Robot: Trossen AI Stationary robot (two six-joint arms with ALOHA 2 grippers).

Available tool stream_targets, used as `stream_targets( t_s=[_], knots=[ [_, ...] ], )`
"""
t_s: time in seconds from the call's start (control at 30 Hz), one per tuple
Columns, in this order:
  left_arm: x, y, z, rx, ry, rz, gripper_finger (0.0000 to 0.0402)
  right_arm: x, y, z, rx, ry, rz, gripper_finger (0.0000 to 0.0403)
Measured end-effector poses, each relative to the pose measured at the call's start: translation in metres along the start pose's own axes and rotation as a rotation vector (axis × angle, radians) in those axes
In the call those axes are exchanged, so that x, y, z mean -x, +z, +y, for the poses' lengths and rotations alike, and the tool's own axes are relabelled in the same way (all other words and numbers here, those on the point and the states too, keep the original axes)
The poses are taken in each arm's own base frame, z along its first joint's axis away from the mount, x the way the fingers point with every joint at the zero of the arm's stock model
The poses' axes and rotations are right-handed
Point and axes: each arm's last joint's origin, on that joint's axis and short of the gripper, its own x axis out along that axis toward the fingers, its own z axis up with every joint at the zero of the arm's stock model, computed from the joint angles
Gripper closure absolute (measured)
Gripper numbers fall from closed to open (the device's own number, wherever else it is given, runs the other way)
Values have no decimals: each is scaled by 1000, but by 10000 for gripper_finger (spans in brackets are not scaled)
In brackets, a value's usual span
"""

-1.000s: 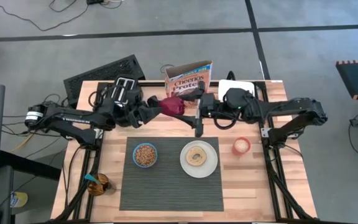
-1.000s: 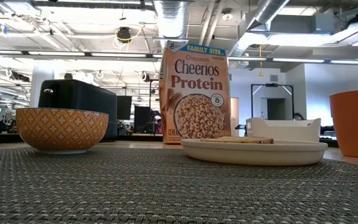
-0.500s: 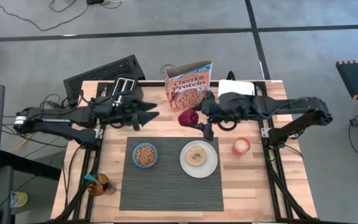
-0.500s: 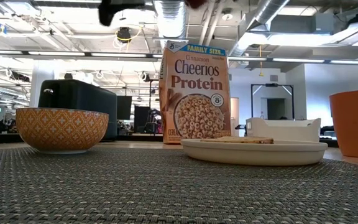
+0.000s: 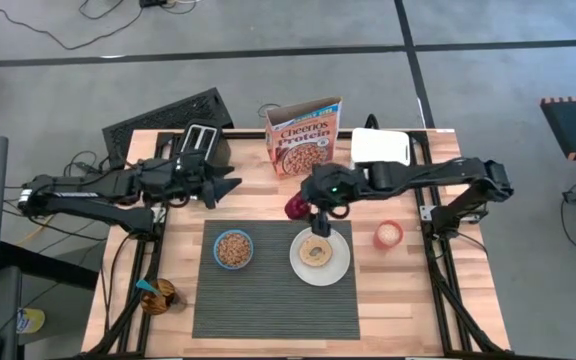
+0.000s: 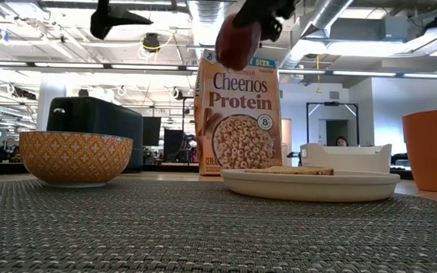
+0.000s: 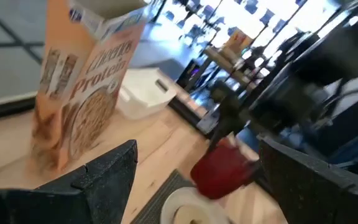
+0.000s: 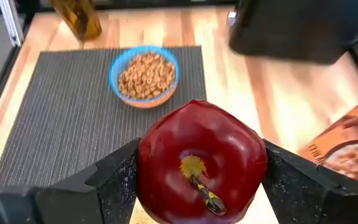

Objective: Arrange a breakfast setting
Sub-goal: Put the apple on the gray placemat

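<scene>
In the low view the right arm (image 6: 268,9) is cut off at the top edge; the apple (image 7: 222,173) blurs in the left wrist view; the cereal box (image 8: 347,146) is cropped at right.

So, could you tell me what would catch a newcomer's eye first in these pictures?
Probably the dark-red apple clamped in the right end effector, held in the air just above the far edge of the placemat, near the plate with the bagel. Next, the orange Cheerios box standing behind them, and the left end effector open near the toaster.
</scene>
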Motion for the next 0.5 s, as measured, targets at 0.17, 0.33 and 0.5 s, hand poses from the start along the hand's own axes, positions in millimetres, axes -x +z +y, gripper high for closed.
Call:
stream_targets(
  t_s=[0.17,0.33,0.5],
  knots=[
    [17,7,-6,-27,-63,-16,82,-25,11,3,-92,-1,51,89],
    [41,18,-10,-61,-131,-1,82,-52,25,8,-190,-5,93,89],
    [57,18,-5,-72,-145,28,82,-84,30,9,-284,-18,130,89]
  ],
)
